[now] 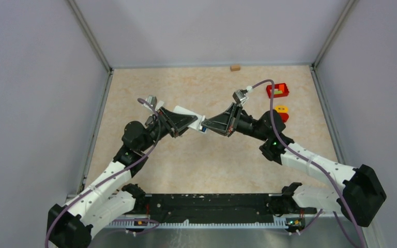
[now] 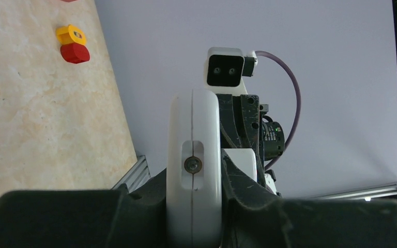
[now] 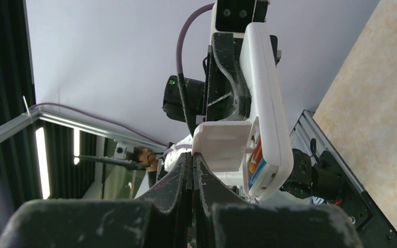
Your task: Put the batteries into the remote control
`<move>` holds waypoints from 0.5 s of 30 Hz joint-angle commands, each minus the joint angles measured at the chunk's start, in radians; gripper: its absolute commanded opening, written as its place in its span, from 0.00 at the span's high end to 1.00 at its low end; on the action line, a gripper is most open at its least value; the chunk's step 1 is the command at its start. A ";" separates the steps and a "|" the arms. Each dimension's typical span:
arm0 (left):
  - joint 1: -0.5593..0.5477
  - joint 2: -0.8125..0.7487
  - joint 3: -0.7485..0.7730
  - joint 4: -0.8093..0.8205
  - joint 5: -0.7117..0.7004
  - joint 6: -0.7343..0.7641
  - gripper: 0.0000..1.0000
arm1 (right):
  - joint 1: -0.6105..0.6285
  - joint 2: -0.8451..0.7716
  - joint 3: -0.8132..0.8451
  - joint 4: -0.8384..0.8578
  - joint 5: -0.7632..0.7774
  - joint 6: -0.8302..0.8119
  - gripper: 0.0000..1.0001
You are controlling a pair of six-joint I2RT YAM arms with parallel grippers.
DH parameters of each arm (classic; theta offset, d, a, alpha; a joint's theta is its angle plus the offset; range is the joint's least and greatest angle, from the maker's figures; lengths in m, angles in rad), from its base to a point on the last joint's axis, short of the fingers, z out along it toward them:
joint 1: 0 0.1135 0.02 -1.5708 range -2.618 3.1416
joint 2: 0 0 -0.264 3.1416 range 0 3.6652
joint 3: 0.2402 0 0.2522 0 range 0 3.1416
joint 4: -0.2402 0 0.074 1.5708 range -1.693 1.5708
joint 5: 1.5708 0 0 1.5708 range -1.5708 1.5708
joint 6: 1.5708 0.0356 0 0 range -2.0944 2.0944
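Note:
My left gripper [image 1: 195, 122] is shut on the white remote control [image 1: 200, 124] and holds it off the table, edge-on in the left wrist view [image 2: 194, 155], with a screw showing on its end. In the right wrist view the remote control [image 3: 266, 98] has its back compartment open, and the batteries [image 3: 256, 160] lie inside, showing red-orange and blue. A white cover flap [image 3: 222, 145] sticks out beside them. My right gripper [image 3: 193, 161] is shut, fingers pressed together, and its tips touch the lower edge of that flap.
A red tray [image 1: 277, 91] with small coloured pieces lies at the back right. Yellow and red blocks [image 1: 281, 112] lie near it, also in the left wrist view [image 2: 72, 44]. A small wooden block [image 1: 234, 67] rests by the back wall. Grey walls enclose the table.

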 commanded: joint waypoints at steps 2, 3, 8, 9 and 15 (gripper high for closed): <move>0.007 -0.004 0.008 0.102 0.027 -0.033 1.00 | 0.009 0.004 -0.009 0.060 0.018 0.014 1.00; 0.008 -0.005 0.008 0.100 0.029 -0.033 1.00 | 0.009 0.005 -0.008 0.053 0.023 0.012 1.00; 0.009 -0.018 -0.001 0.090 0.031 -0.028 1.00 | 0.009 0.003 -0.018 0.059 0.033 0.009 1.00; 0.009 -0.020 -0.002 0.087 0.029 -0.025 1.00 | 0.009 0.002 -0.019 0.064 0.033 0.008 1.00; 0.012 -0.024 -0.010 0.089 0.026 -0.027 1.00 | 0.010 0.003 -0.011 0.079 0.033 0.010 1.00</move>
